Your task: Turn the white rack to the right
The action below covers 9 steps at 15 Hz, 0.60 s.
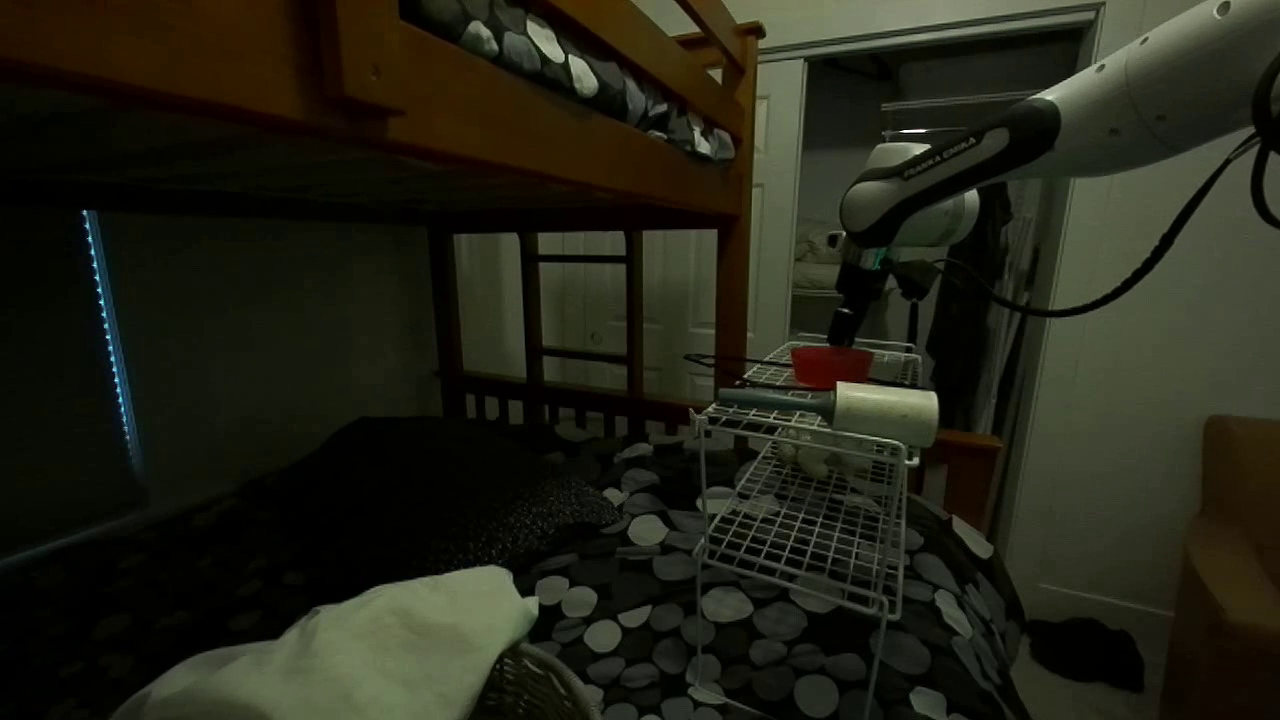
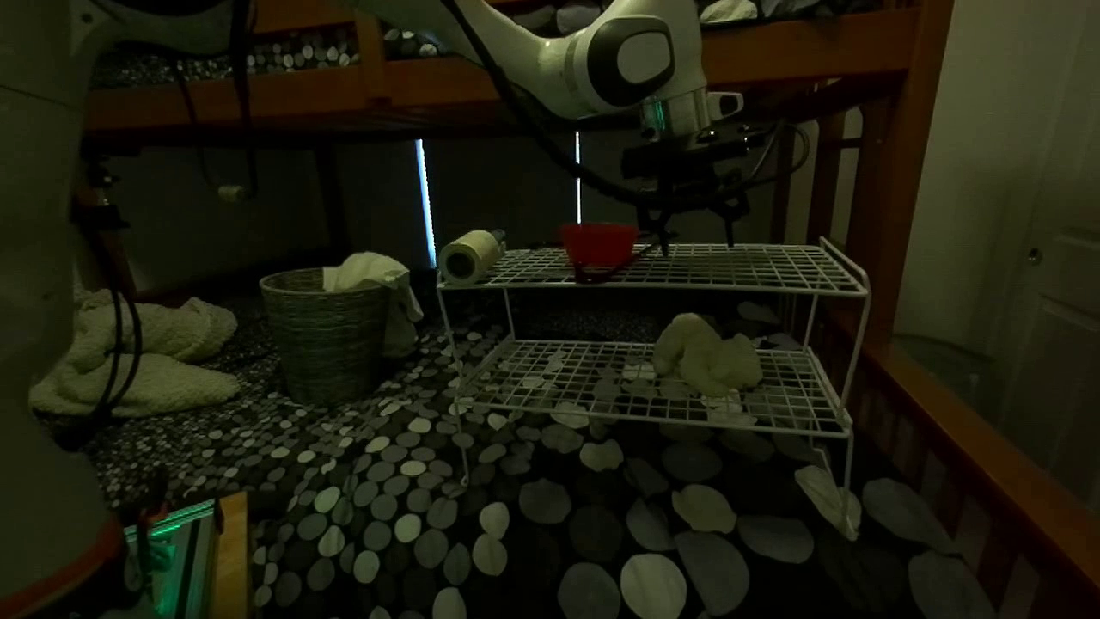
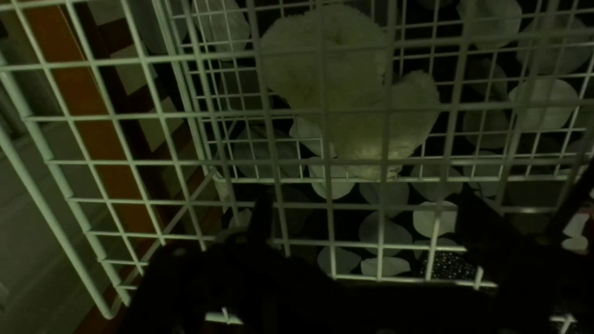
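Observation:
The white rack (image 1: 795, 583) is a two-tier wire frame standing upright on the bed. It shows lengthwise in an exterior view (image 2: 730, 291), and its top grid fills much of the wrist view (image 3: 352, 162). My gripper (image 2: 697, 246) points down at the top shelf, right of the red bowl in that view, with its two fingers apart. In the wrist view the dark fingers (image 3: 366, 208) are spread with only grid wires between them. The tips are at or just above the grid; I cannot tell whether they touch it. The gripper also shows in an exterior view (image 1: 845, 326), behind the red bowl.
A red bowl (image 2: 599, 245) and a lint roller (image 2: 468, 256) lie on the top shelf. A white plush (image 2: 709, 354) sits on the lower shelf. A wicker basket (image 2: 322, 335) with cloth stands on the bed. The wooden bed rail (image 2: 971, 481) and upper bunk (image 1: 560, 130) are close by.

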{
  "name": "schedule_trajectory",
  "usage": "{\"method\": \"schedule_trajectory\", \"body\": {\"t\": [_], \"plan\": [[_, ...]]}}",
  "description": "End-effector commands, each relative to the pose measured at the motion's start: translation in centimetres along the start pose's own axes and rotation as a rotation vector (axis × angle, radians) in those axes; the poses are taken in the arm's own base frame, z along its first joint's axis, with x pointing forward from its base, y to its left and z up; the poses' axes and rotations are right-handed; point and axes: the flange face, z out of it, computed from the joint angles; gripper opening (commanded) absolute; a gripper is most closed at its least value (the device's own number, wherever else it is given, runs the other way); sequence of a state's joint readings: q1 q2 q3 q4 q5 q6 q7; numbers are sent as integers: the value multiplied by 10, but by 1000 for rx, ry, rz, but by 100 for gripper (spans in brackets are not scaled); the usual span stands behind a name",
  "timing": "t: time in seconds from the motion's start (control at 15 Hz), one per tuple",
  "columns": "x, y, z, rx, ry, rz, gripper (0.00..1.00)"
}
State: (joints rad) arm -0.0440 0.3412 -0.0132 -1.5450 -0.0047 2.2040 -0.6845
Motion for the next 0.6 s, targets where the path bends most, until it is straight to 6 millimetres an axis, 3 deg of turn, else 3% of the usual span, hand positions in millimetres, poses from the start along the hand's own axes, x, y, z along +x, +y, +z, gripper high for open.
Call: {"method": "schedule_trajectory", "body": {"t": [0.0, 0.2, 0.53], "plan": [[-15, -1, -13, 12, -51, 24, 100], [-21, -1, -12, 25, -67, 18, 100], [-11, -7, -2, 31, -34, 51, 100]]}}
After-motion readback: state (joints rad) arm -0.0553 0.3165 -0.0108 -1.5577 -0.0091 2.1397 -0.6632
